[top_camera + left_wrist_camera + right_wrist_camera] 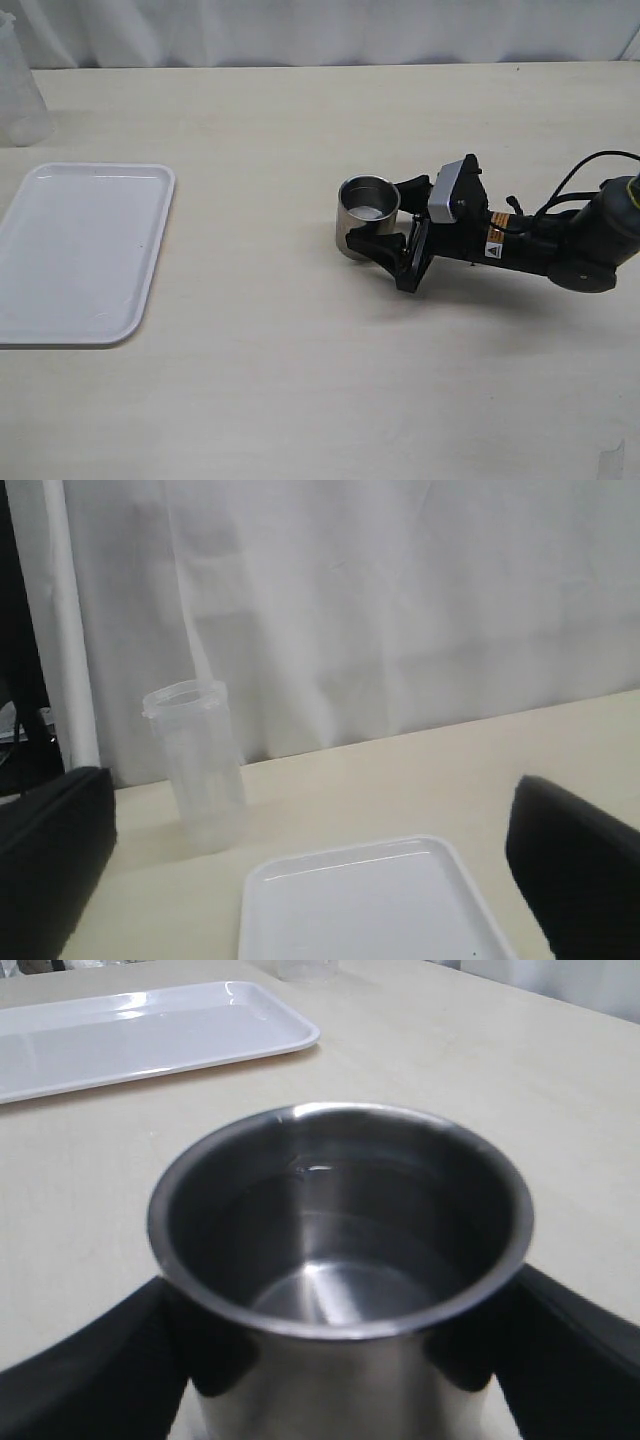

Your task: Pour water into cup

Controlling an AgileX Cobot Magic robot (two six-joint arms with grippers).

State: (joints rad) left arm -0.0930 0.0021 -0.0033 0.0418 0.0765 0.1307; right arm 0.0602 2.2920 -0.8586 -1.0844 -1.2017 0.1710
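The steel cup (366,222) stands upright on the bare table (300,400), a little to the 3 o'clock side of centre in the exterior view. The right gripper (378,214) reaches in from about 4 o'clock and grasps it, one black finger pressed against each side of the wall. A shallow shiny pool of water (371,211) lies in the bottom of the cup, so the pour looks to be done, or nearly so. What seems left is for the right gripper to let go and draw clear. Nothing is tipped over the cup and no stream is falling.

The white tray (85,250) lies well apart at the cup's 9 o'clock. The translucent measuring beaker (18,90) is at about 10 o'clock, at the far edge of the table.

The right wrist view looks at a slant into the cup (340,1380) and shows a faint waterline and a glint on the water (340,1260), low against the inner wall. It also shows both fingers touching the steel, which the exterior view only hints at.

The left wrist view alone shows the left gripper (310,830), spread wide and holding nothing. It faces the beaker (195,770), which stands upright beyond the tray (370,900). The beaker looks empty there, though clear liquid would be hard to tell
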